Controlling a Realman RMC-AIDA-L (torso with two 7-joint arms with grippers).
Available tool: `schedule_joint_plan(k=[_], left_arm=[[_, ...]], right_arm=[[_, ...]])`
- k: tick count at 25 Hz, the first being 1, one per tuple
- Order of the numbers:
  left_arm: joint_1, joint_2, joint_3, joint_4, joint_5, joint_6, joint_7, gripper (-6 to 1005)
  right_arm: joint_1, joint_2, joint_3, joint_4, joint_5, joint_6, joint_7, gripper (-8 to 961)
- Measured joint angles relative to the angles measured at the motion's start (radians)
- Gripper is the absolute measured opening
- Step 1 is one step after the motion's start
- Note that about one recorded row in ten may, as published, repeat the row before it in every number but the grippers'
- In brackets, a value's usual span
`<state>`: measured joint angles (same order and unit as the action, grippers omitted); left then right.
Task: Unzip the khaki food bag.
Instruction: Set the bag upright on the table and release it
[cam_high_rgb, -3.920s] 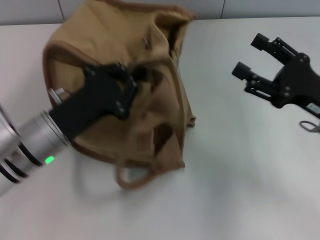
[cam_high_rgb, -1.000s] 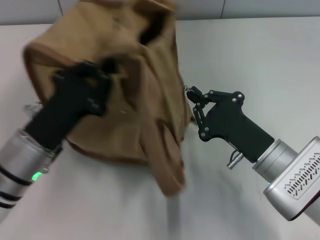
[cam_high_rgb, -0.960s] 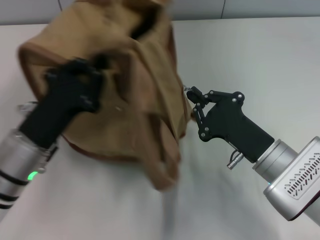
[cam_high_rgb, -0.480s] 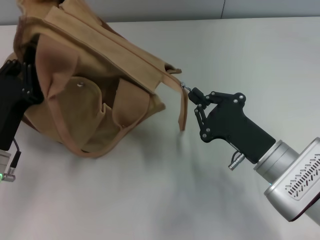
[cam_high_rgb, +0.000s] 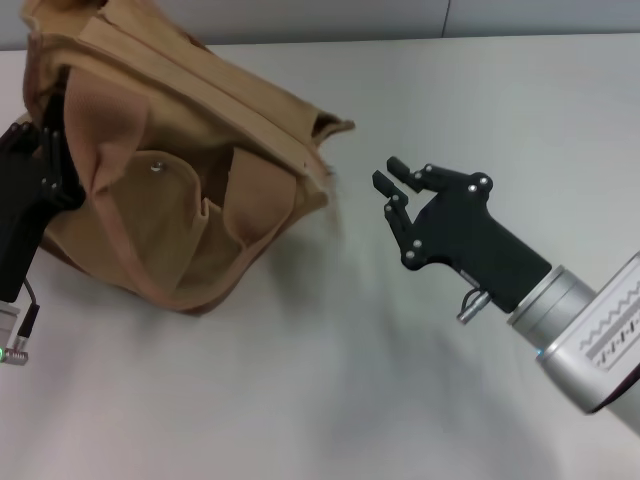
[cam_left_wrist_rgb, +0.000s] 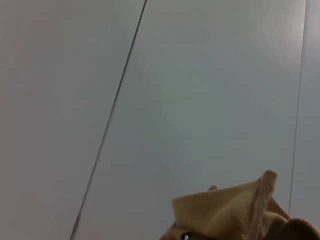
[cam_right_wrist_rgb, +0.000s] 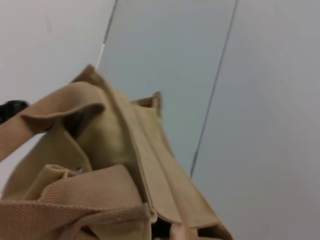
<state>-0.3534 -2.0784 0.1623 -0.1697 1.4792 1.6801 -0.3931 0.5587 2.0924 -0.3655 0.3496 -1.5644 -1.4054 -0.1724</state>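
- Right now the khaki food bag (cam_high_rgb: 180, 190) sits on the white table (cam_high_rgb: 300, 400), toward the robot's left and far side, leaning so its front pocket and snap button face up and forward.
- At the bag's left end, the left gripper (cam_high_rgb: 45, 165) is pressed in against the canvas; its fingers are nearly closed, clamped on a fold.
- Over on the other side, the right gripper (cam_high_rgb: 392, 180) hangs just above the table, fingers nearly closed and holding nothing.
- That gripper points at the bag's near corner, where the top strip ends in a small tab (cam_high_rgb: 335, 126); a clear gap of bare table lies between them.
- One loop handle (cam_high_rgb: 100, 180) droops over the bag's front.
- From the right wrist view, the bag (cam_right_wrist_rgb: 110, 165) fills the lower part, its top seam running away toward the grey wall (cam_right_wrist_rgb: 260, 100).
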Motion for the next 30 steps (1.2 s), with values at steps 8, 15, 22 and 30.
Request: schedule_joint_plan(k=[8,15,22,30], left_arm=[[0.006,0.000,-0.001,-0.001,0.000,-0.002,0.000,57],[0.007,0.000,0.003,-0.001,0.008,0.001,0.000,57],[0.006,0.000,0.007,-0.004,0.011,0.004,0.000,57],[0.007,0.000,0.009,-0.005,0.012,0.021,0.000,58]], right_arm=[[0.028,0.000,0.001,-0.078,0.001,0.031,0.138,212],[0.098,0.000,0.036,-0.101,0.004,0.121,0.141,412],[0.151,0.000,0.026,-0.150,0.001,0.144,0.141,539],[0.212,0.000,0.021,-0.185,-0.015,0.244,0.141,307]])
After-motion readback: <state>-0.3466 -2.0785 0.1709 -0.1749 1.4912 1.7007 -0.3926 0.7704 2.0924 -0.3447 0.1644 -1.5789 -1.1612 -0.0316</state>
